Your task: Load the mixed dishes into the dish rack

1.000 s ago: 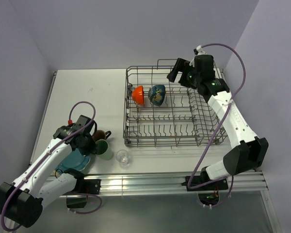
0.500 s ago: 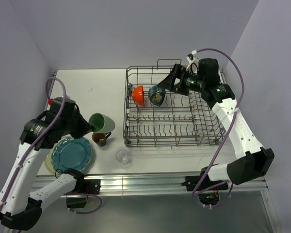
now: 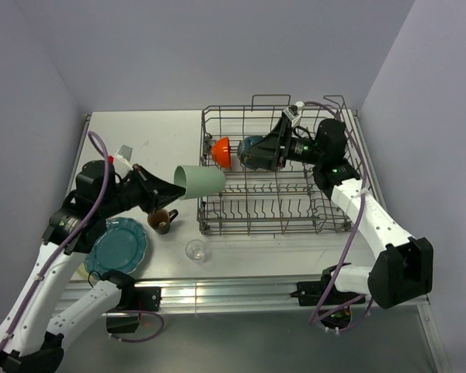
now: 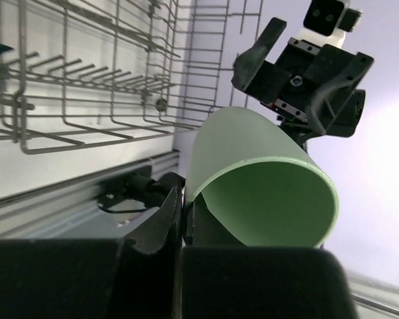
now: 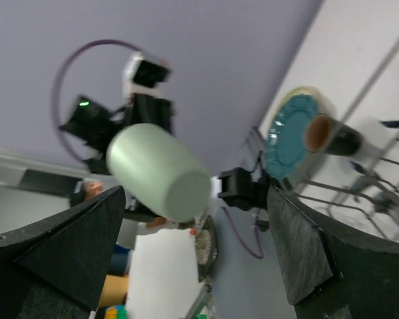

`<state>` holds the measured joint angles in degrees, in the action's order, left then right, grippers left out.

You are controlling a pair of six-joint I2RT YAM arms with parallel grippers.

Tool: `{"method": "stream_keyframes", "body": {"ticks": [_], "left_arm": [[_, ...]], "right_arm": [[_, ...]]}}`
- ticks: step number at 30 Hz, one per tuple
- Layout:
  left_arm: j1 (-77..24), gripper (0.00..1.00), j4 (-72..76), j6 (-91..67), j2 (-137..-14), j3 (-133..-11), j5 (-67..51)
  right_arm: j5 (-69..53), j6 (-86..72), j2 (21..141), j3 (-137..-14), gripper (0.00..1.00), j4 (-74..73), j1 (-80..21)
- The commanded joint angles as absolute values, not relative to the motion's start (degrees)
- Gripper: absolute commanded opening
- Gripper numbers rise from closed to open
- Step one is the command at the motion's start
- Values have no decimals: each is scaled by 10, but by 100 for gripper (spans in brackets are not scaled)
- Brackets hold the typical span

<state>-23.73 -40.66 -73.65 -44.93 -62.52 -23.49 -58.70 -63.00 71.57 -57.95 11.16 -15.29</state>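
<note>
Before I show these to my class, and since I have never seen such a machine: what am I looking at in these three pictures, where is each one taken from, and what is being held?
These are two robot arms bolted at the near edge of a table, each ending in a two-finger gripper. The wide picture comes from a fixed camera above and behind them. The other two come from cameras on the wrists. The left gripper pinches the wall of a pale green mug, held on its side in the air. The right gripper is open and reaches over the dish rack, close to a blue bowl. An orange bowl sits in the rack too. On the table are a dark brown mug, a small clear glass and a teal plate.
</note>
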Motion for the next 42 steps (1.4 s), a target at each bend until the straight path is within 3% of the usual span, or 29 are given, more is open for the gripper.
{"method": "stream_keyframes", "body": {"ticks": [1, 13, 27, 31, 34, 35, 38, 40, 42], "left_arm": [[-239, 0, -237, -826, -432, -578, -313], [-239, 0, -87, -908, -433, -521, -339], [-239, 0, -55, -937, -422, -489, -345], [-239, 0, -53, -940, -418, -486, -345], [-239, 0, -46, -947, -414, -481, -348], [-238, 0, -44, -947, -413, -476, -349], [-239, 0, -46, -952, -405, -468, -349], [-239, 0, -34, -961, -397, -460, -350], [-238, 0, -28, -966, -393, -450, -350]], "right_arm": [[-628, -759, 704, -565, 94, 322, -174], [-602, -715, 725, -599, 93, 291, -265], [-604, -810, 767, -620, 89, 417, -323], [-602, -848, 781, -621, 81, 468, -344], [-599, -860, 784, -618, 65, 483, -345], [-596, -860, 782, -615, 49, 485, -345], [-594, -860, 786, -614, 22, 496, -345], [-591, -872, 786, -611, 24, 512, -345], [-592, -878, 787, -613, 35, 527, -346]]}}
